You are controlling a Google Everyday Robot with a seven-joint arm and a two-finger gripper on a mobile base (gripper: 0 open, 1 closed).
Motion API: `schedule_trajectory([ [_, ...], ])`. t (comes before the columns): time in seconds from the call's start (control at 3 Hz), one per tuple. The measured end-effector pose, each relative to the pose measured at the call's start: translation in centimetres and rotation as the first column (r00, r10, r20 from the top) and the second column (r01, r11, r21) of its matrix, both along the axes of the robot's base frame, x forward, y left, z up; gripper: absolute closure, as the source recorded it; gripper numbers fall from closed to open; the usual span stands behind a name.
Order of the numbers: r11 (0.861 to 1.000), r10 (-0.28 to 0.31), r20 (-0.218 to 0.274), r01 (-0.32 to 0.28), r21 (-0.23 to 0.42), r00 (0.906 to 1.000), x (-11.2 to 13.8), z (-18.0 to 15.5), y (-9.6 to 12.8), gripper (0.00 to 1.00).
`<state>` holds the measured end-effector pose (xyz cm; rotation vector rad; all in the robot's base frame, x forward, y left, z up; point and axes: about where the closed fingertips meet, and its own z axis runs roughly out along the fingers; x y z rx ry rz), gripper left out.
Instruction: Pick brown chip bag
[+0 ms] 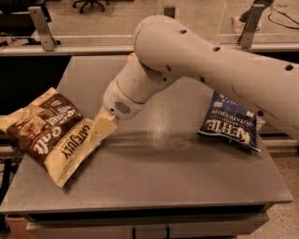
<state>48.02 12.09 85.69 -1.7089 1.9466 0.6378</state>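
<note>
1. Reaching in from the table's (163,172) right side, the white arm (196,60) crosses above the grey top and angles down toward its left part.
2. Its gripper (103,127) sits low over the left half of the table, right at the upper right edge of the brown chip bag (51,135).
3. The gripper's pale tip overlaps the bag's cream-coloured edge and the two blend together. How far open it is, and whether it has hold of the bag, cannot be told.
4. The bag lies tilted at the table's left edge, its brown centre panel up and its lettering slanted. Its upper left corner sticks out past the table's left edge.
5. The bag's lower corner points toward the table's front edge, with a dark shadow beneath it. Whether that end touches the top is hard to make out.
6. A blue chip bag (230,125) lies on the table's right side, well apart from the brown one. The arm covers its upper right part.
7. The arm is cut off at the right border, so its base is out of sight.
8. Behind the table's far edge runs a rail with three upright posts (42,25). Past it, a chair base (88,3) is cropped at the top.
</note>
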Motion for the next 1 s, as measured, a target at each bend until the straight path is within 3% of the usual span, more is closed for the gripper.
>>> schedule_trajectory([
  [0.33,0.998,-0.047,0.026,0.046,0.052,0.9985,2.5,1.3,-0.4,1.0],
  [0.67,0.99,-0.097,0.082,0.088,0.106,0.9919,6.3,3.3,-1.5,1.0],
  [1.0,0.978,-0.154,0.179,0.124,0.168,0.9716,10.9,7.2,-4.5,1.0],
])
